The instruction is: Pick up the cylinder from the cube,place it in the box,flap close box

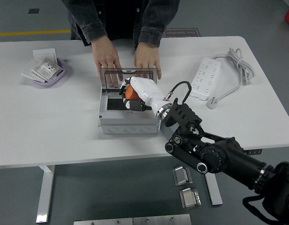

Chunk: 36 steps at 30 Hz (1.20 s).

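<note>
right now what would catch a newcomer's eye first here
The robot's white right hand holds an orange cylinder over the open grey box at table centre. Behind the box's raised lid, a person's hands rest on the table.
</note>
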Motion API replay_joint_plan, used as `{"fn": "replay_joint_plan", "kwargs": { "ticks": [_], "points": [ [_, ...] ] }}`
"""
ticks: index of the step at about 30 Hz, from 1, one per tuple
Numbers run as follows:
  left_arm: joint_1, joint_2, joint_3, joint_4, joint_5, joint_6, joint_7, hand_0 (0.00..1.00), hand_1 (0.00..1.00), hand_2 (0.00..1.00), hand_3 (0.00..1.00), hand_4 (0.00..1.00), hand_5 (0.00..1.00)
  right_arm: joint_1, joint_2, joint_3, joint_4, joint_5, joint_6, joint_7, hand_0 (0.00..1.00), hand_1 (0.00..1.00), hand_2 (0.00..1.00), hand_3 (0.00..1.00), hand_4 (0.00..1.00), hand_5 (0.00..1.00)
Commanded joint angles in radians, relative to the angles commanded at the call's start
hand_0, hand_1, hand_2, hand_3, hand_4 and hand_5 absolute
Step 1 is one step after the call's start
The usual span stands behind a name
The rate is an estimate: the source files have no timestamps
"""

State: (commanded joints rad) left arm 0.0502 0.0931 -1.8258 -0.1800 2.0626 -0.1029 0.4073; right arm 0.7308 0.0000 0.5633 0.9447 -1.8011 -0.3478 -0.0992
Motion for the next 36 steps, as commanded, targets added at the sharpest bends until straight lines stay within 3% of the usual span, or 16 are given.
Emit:
{"fn": "replay_joint_plan", "kwargs": {
  "ticks": [9,25,36],
  "points": [
    [0.0,0.007,-0.014,0.0,0.018,-0.003,0.01,0.75,0.767,0.747,0.839,0.826,0.562,0.062,0.0,-0.066,-0.085,0.042,0.0,-0.016,0.002,0.079,0.237,0.265,0.002,0.002],
    [-0.002,0.009,-0.013,0.0,0.026,-0.005,0.014,0.752,0.773,0.75,0.842,0.824,0.56,0.072,0.0,-0.12,-0.064,0.155,-0.024,-0.007,0.002,0.083,0.235,0.267,0.002,0.002],
    [-0.005,0.009,-0.009,0.0,0.026,-0.004,0.012,0.752,0.772,0.753,0.843,0.822,0.557,0.068,0.0,-0.135,-0.081,0.337,-0.017,0.08,0.002,0.082,0.244,0.274,0.002,0.002]
  ]
}}
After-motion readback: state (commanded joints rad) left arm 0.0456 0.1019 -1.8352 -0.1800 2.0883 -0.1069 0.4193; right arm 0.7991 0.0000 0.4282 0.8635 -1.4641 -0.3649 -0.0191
